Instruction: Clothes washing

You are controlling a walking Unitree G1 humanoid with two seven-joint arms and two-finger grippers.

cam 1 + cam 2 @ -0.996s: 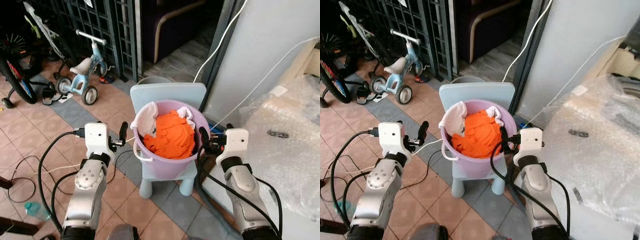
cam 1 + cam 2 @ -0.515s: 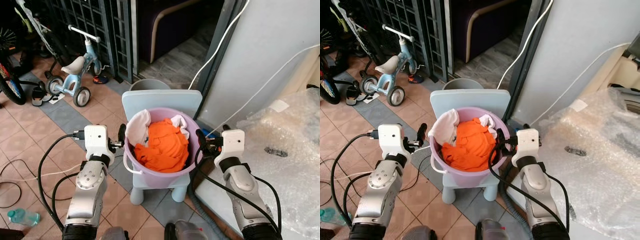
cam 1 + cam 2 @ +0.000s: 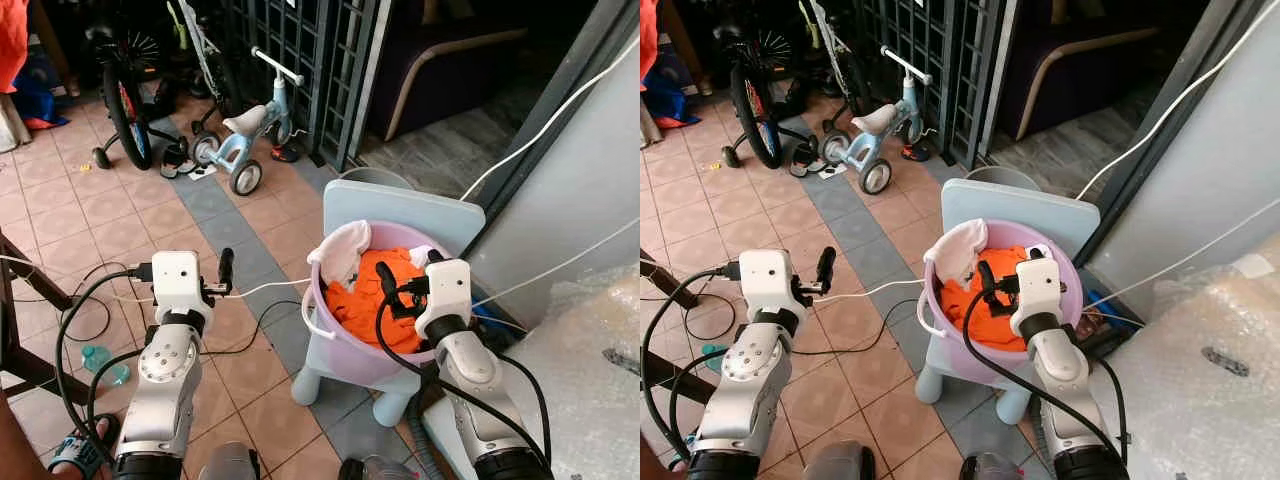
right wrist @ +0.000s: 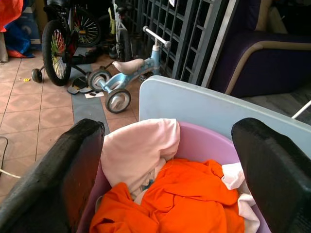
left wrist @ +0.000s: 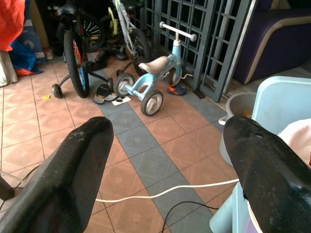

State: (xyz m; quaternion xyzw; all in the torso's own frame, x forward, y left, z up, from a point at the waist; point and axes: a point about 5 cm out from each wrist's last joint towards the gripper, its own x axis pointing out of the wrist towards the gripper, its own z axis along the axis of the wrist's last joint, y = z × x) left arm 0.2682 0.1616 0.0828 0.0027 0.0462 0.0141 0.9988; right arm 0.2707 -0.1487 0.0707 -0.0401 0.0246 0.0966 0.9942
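Left eye view puts a lilac bucket (image 3: 345,350) just right of centre, standing on the seat of a small pale-blue plastic chair (image 3: 400,205) whose backrest rises behind it. Inside the bucket lies a heap of orange clothes (image 3: 385,300), with a white garment (image 3: 340,250) draped over the rim at the upper left and another scrap of white cloth (image 3: 418,255) at the back.

The right gripper (image 3: 383,283) hovers over the bucket's right half, above the orange heap; in the right wrist view its two black fingers (image 4: 53,189) stand wide apart with nothing between them, framing the clothes and the chair back. The left gripper (image 3: 226,270) is held out at centre left, over the tiled floor (image 3: 70,250) and clear of the bucket; the left wrist view shows its fingers (image 5: 73,174) spread wide as well, empty, with a white cable (image 5: 165,191) running across the tiles between them.

Toward the top centre a light-blue tricycle (image 3: 250,145) stands before a dark metal grille (image 3: 320,60), and a bicycle (image 3: 125,90) is parked at the upper left. Bubble wrap (image 3: 590,390) covers something bulky at the lower right. A plastic bottle (image 3: 100,362) lies on the tiles at the lower left, and a sandalled foot (image 3: 80,455) shows in the bottom left corner.
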